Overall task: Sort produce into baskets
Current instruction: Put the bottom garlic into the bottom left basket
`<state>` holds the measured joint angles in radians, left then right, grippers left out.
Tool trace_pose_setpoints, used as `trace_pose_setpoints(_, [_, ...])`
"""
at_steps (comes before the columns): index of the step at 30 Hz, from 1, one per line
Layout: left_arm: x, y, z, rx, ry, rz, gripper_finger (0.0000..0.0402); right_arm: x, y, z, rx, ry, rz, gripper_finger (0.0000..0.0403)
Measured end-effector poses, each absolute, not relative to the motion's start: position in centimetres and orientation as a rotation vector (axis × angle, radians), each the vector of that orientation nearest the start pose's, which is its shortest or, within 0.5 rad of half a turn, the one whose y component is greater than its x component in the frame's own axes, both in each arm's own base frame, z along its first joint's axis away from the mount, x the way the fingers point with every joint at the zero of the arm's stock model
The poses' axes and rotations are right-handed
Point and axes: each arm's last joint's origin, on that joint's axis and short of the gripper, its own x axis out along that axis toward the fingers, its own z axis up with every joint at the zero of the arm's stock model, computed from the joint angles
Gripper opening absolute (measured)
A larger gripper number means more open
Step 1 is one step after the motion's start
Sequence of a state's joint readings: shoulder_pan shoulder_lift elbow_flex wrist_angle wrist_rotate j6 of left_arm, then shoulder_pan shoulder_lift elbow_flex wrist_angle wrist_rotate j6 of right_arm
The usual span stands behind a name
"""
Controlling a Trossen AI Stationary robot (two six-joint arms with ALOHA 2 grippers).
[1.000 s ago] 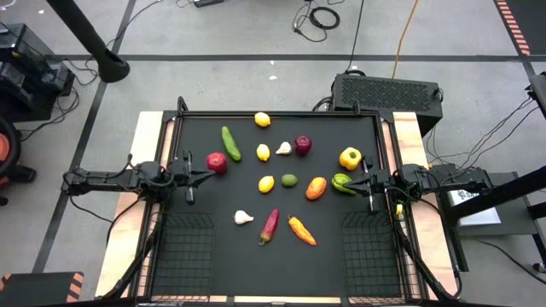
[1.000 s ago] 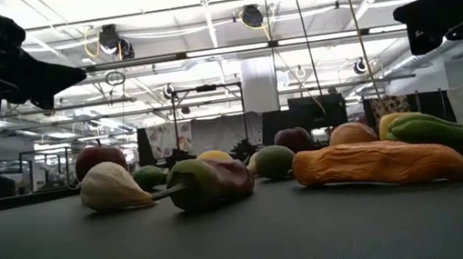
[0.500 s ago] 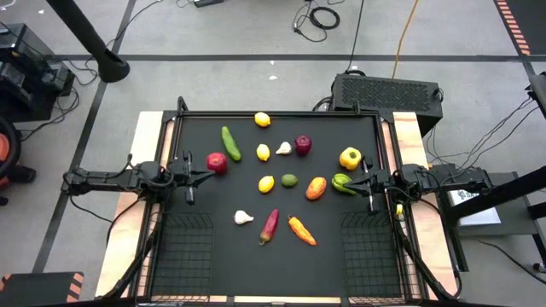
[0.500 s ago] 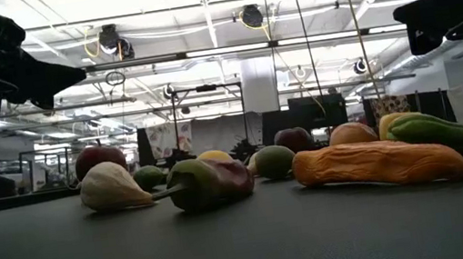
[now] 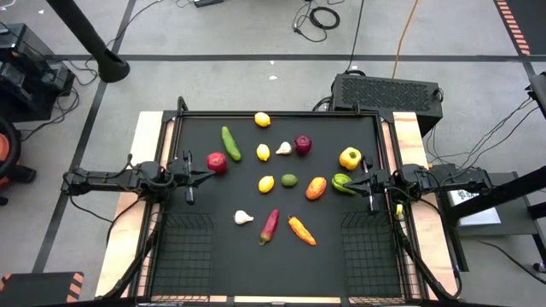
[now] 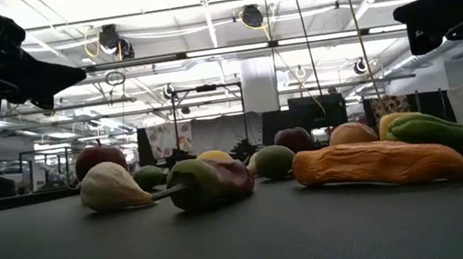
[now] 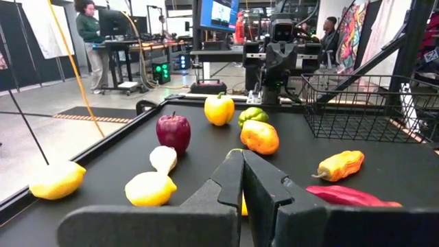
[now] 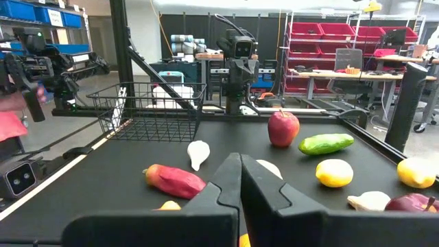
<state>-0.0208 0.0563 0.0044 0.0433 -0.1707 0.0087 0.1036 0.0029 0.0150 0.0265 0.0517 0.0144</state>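
Pressed together and gripping nothing, the fingers of both grippers are showing no gap between their tips. Left gripper (image 5: 207,173) is hanging at nine o'clock on the black tabletop (image 5: 350,209), its tips just beside the red apple (image 5: 217,162). Right gripper (image 5: 351,182) is waiting at three o'clock, close to the green pepper (image 5: 341,183).

All the produce is lying loose across the middle of the tabletop: cucumber (image 5: 230,142) toward eleven o'clock, a lemon (image 5: 263,120) at twelve, the yellow pepper (image 5: 350,158) toward two, white garlic (image 5: 244,217) and an orange pepper (image 5: 301,229) toward six. Both baskets are sitting bare, the left basket (image 5: 182,253) at seven o'clock and the right basket (image 5: 373,253) at five.

I am judging these pieces to be light, hollow toys with hard, smooth skins, so they are probably slippery and liable to roll or squirt out of a pinch. Round ones like the apple look best taken across the widest part; long ones like the cucumber across the middle of their length. Sorting is looking not yet begun.
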Motion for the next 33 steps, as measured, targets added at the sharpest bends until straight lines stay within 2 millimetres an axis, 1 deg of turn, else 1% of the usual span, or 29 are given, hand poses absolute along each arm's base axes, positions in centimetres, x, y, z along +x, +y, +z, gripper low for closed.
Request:
trace_pose_setpoints(12, [10.1,0.3,16.5,0.005,0.007,0.147,0.0013,9.6,0.9,17.1,0.017,-0.038,0.052,0.0000])
trace_pose_setpoints(14, [10.1,0.2,16.5,-0.028,0.002,0.134,0.0013,9.7,0.9,17.1,0.018,-0.037,0.052,0.0000])
trace_pose_setpoints(15, [10.1,0.2,16.7,-0.040,-0.014,0.133,0.0013,9.6,0.9,17.1,0.017,-0.038,0.052,0.0000])
trace_pose_setpoints(17, [10.0,0.2,17.8,-0.055,-0.102,0.131,0.0013,9.7,0.9,17.1,0.018,-0.037,0.052,0.0000])
trace_pose_setpoints(18, [9.9,0.2,18.6,-0.056,-0.120,0.129,0.0013,9.7,0.9,17.1,0.018,-0.037,0.052,0.0000])
trace_pose_setpoints(19, [9.7,0.2,19.9,-0.059,-0.153,0.126,0.0013,9.7,0.9,17.1,0.017,-0.038,0.052,0.0000])
trace_pose_setpoints(21, [9.0,0.2,23.1,-0.056,-0.234,0.123,0.0013,9.6,0.9,17.1,0.018,-0.039,0.052,0.0000])
trace_pose_setpoints(23, [8.1,0.3,26.9,-0.025,-0.300,0.127,0.0013,9.7,0.9,17.1,0.018,-0.040,0.052,0.0000])
trace_pose_setpoints(24, [7.8,0.3,28.6,-0.011,-0.307,0.131,0.0013,9.6,0.8,17.1,0.018,-0.041,0.051,0.0000])
trace_pose_setpoints(27, [6.9,0.3,33.9,0.027,-0.276,0.140,0.0013,9.7,0.9,17.1,0.049,-0.040,0.052,0.0000])
trace_pose_setpoints(29, [6.4,0.3,37.2,0.040,-0.223,0.146,0.0013,9.6,0.8,17.1,0.070,-0.041,0.050,0.0000])
trace_pose_setpoints(31, [6.4,0.4,39.7,0.045,-0.144,0.176,0.0013,9.6,0.8,17.1,0.097,-0.041,0.050,0.0000])
trace_pose_setpoints(33, [6.8,0.5,41.3,0.054,-0.060,0.211,0.0013,9.6,0.8,17.2,0.173,-0.042,0.051,0.0000])
